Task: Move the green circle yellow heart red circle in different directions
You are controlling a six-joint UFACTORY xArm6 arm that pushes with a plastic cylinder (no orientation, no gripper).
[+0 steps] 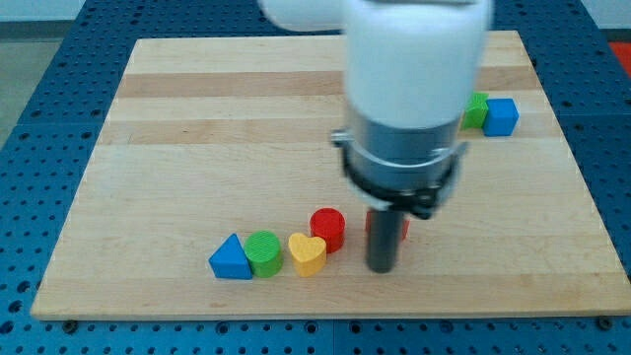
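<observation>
The green circle (263, 252) sits near the view's bottom, between a blue triangle (231, 259) on its left and the yellow heart (308, 253) on its right. The red circle (327, 229) stands just above and right of the heart, touching or nearly touching it. My tip (381, 268) is down on the board to the right of the red circle and the heart, a short gap away. A red block (403, 227) is mostly hidden behind the rod; its shape cannot be made out.
A blue cube (502, 116) and a green block (477, 109) sit together near the board's right edge, partly hidden by the arm body (409, 89). The wooden board (197, 148) lies on a blue perforated table.
</observation>
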